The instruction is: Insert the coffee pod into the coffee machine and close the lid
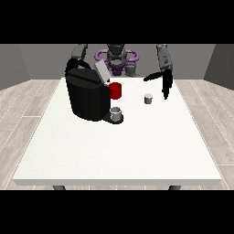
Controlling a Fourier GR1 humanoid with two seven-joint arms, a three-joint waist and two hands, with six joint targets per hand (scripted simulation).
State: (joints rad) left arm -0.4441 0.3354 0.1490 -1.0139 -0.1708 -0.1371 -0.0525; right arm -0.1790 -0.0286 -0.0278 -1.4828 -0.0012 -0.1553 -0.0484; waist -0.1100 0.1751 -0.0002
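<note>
With the coffee pod (148, 98) standing free on the desk (119, 151) toward its far edge, the hand at the view's right (165, 86), fingers straight and empty, is best lowered squarely over it before closing.

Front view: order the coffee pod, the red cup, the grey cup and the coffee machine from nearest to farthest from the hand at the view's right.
From the hand at the view's right:
1. Coffee pod, just to its left on the table.
2. Red cup, fixed to the machine as its pod holder.
3. Grey cup, on the machine's tray, slightly farther.
4. Coffee machine, at the view's left.
</note>
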